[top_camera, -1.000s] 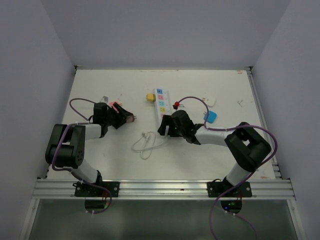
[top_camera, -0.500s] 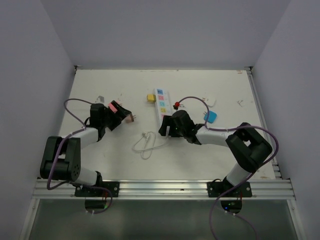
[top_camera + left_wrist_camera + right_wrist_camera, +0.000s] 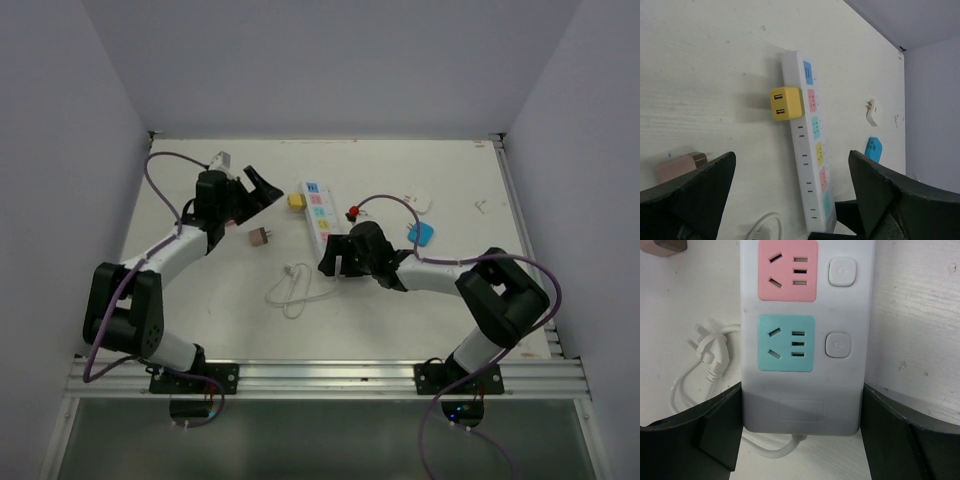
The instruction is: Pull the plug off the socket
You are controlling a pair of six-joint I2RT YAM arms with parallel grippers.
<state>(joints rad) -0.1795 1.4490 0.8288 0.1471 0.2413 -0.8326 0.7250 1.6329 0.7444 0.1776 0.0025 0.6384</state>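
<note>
1. The socket (image 3: 320, 213) lies near the middle of the counter (image 3: 400, 310). It is long and white, with a row of pink, blue, green-blue and yellow faces.
2. The right end effector (image 3: 801, 390) grips the near end of the socket, with 1 finger against each side.
3. The left end effector (image 3: 792, 159) hangs wide open left of the far half of the socket. It holds nothing.
4. One plug (image 3: 260, 237) is a small pink-brown block. It lies loose on the counter, left of the socket and apart from it. None of the faces in view has a plug in it, but the pull isn't done.
5. A yellow cube (image 3: 786, 103) with 2 slots touches the left side of the socket. It is a plug, still stuck in there.
6. What could go wrong:
   - If the left end effector drops low, it could bump the yellow cube or push the socket sideways.
   - The left arm could sweep the loose plug across the counter when it swings back.
   - The white cord (image 3: 288, 292) loops right beside the right end effector, so it could snag and drag the socket.
   - If the right end effector lifts without letting go, the socket comes up with it.
7. No brand or words can be read. Each round button (image 3: 842, 271) beside a face has a faint mark, too pale to make out.
</note>
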